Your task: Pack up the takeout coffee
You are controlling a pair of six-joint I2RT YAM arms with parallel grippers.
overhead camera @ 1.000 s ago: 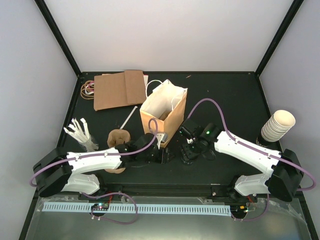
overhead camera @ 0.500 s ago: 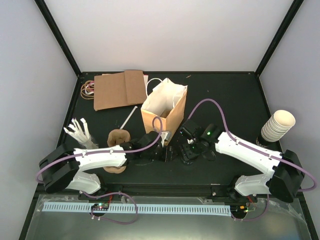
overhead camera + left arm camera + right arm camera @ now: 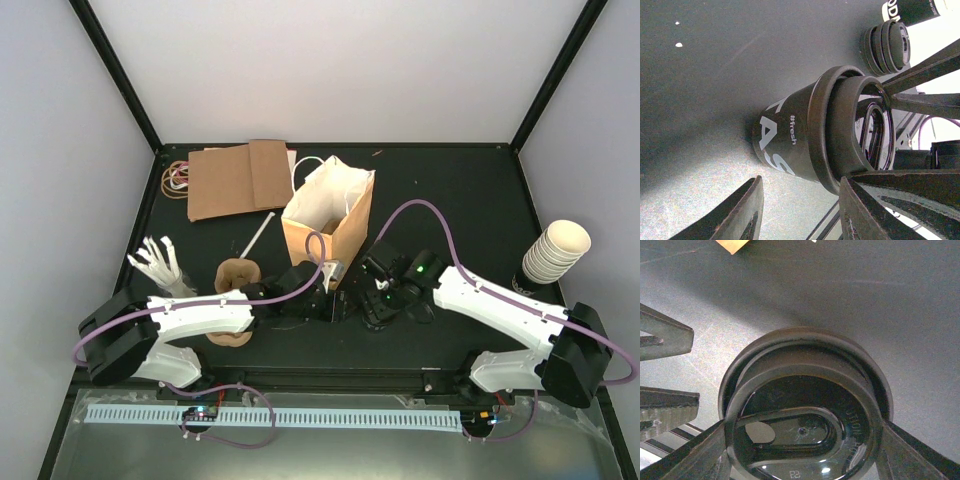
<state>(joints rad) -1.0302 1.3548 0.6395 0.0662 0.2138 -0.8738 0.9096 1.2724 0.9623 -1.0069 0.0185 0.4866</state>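
Observation:
A dark takeout coffee cup [image 3: 790,140] with white lettering and a round black lid [image 3: 800,390] stands on the black table in front of the paper bag. My right gripper [image 3: 802,432] comes down over it, one finger pressed to each side of the lid; the top view shows this gripper [image 3: 378,303] hiding most of the cup. From the left, my left gripper [image 3: 802,182] stands open, its fingertips just short of the cup's rim with nothing between them. A short stack of black lids and a second dark cup [image 3: 915,7] stand farther right.
An open brown paper bag [image 3: 325,225] stands just behind both grippers. The brown pulp tray [image 3: 238,275] sits left of the left wrist, near white plastic cutlery [image 3: 160,265]. A flat brown bag [image 3: 240,180] and rubber bands [image 3: 177,178] lie at the back left. Stacked cream cups [image 3: 555,250] stand at the right.
My left arm has stretched a little to the right, bringing its gripper closer to the cup. The right gripper has shifted slightly over the cup.

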